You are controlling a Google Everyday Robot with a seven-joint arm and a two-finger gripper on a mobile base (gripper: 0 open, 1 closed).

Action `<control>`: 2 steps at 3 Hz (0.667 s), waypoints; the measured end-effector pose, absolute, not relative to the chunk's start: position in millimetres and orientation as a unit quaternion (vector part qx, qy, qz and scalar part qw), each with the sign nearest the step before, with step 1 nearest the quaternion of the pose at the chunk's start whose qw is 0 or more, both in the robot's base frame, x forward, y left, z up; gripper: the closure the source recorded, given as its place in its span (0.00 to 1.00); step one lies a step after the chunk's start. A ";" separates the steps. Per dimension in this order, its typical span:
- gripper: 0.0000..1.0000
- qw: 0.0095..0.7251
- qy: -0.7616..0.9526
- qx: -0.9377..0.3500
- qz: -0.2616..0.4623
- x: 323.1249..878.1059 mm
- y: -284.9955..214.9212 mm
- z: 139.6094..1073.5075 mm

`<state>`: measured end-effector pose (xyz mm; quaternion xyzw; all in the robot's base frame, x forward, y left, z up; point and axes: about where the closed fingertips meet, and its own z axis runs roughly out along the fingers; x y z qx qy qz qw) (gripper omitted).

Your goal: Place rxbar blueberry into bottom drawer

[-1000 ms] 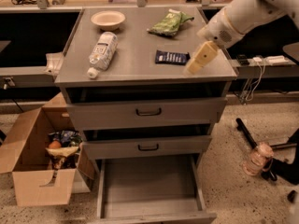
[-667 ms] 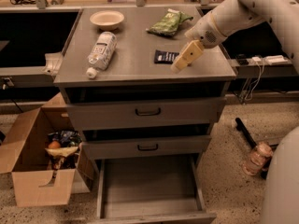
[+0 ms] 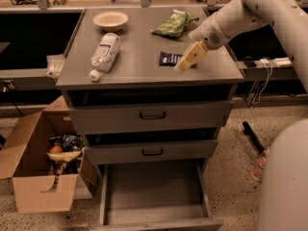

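Note:
The rxbar blueberry (image 3: pixel 169 58), a small flat dark navy wrapper with white print, lies on the grey cabinet top (image 3: pixel 139 66) at the right of the middle. My gripper (image 3: pixel 184 65) hangs over the bar's right end, its tan fingers (image 3: pixel 190 56) pointing down and to the left and covering that end. The bottom drawer (image 3: pixel 154 191) is pulled out at the cabinet's foot, and its plain grey floor is bare.
A plastic bottle (image 3: pixel 104 53) lies on the top at the left, a white bowl (image 3: pixel 110 19) at the back left, a green snack bag (image 3: pixel 172 24) behind the bar. Two upper drawers (image 3: pixel 153 115) are shut. An open cardboard box (image 3: pixel 45 165) stands left of the cabinet.
My arm has swung left across the cabinet top, bringing the gripper from right of the bar to over its right end. The bar has not moved.

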<state>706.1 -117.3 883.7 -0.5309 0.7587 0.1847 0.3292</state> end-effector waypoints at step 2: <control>0.00 0.346 0.756 -0.511 0.220 746.5 -115.9 854.8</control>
